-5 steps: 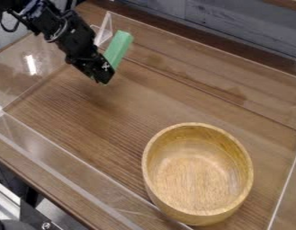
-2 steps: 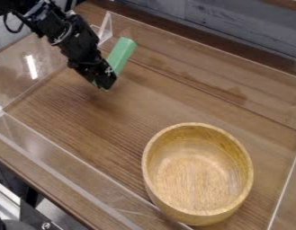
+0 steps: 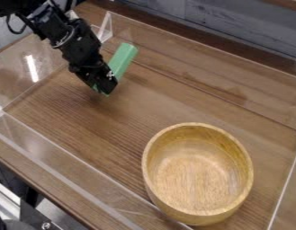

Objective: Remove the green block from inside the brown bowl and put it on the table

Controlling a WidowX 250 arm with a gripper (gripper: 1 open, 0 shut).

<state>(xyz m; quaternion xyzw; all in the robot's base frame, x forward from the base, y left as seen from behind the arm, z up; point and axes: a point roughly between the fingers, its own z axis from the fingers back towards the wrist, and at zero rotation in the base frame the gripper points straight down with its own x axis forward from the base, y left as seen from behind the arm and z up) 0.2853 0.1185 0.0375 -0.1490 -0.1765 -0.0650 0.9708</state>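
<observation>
The green block (image 3: 122, 58) is a bright green bar held tilted just above the table (image 3: 198, 94) at the upper left. My black gripper (image 3: 105, 82) is shut on the block's lower end, pointing steeply down with its tip close to the wood. The brown bowl (image 3: 198, 173) sits at the lower right, far from the gripper, and its inside shows nothing but wood grain.
Low clear acrylic walls (image 3: 66, 175) border the tabletop along the front, left and right. A small clear upright panel (image 3: 108, 22) stands behind the gripper. Open wood lies between the gripper and the bowl.
The gripper and the green block have sunk slightly toward the tabletop and the block has tilted a little. The bowl has not moved.
</observation>
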